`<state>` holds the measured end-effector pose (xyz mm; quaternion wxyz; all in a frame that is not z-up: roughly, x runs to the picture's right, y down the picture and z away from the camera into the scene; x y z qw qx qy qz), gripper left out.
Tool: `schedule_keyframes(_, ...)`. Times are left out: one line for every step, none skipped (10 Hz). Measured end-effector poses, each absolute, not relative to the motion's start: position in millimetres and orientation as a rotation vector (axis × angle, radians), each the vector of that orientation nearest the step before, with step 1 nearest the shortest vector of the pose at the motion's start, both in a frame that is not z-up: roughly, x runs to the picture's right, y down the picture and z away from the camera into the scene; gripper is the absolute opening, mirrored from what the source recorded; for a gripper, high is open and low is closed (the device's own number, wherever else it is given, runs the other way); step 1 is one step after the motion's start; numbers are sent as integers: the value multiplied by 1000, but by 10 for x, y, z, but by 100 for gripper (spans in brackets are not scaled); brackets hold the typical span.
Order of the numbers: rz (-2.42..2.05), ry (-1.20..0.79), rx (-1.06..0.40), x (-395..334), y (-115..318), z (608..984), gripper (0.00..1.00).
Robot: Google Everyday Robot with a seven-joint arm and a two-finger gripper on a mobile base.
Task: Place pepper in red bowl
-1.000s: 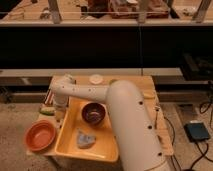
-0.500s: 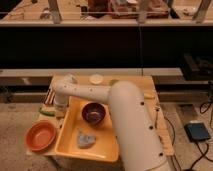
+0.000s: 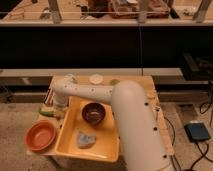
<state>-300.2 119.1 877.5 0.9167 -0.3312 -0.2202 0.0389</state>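
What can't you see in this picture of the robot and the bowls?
All in the camera view:
- Gripper: at the table's left side, behind the arm's wrist; its tip is hidden.
- Pepper: only a green bit shows beside the wrist.
- Yellow tray: right part covered by the arm.
- Red bowl: in full view, nothing inside.

Smooth matt plastic on the red bowl [image 3: 40, 135] and yellow tray [image 3: 111, 148]; pale wooden tabletop [image 3: 131, 80]; gripper [image 3: 56, 105] at nine o'clock, glossy white casing.
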Motion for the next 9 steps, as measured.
schedule_keyframes(56, -484, -667, -2988, 1068, 8573, 33)
schedule_keyframes(21, -516, -655, -2994, 955, 8342, 33)
schedule_keyframes(-4, -541, -649, -3009, 899, 8164, 33)
schedule_keyframes(-41, -589, -638, -3001, 839, 7858, 33)
schedule_keyframes(-66, -621, -634, -2989, 855, 7645, 33)
schedule_keyframes(-90, -643, -635, -2986, 907, 7483, 33)
schedule_keyframes(-130, -675, -641, -3013, 1048, 7258, 33)
schedule_keyframes(-158, -700, -649, -3010, 1199, 7121, 33)
schedule_keyframes(-176, -720, -662, -2990, 1345, 7045, 33)
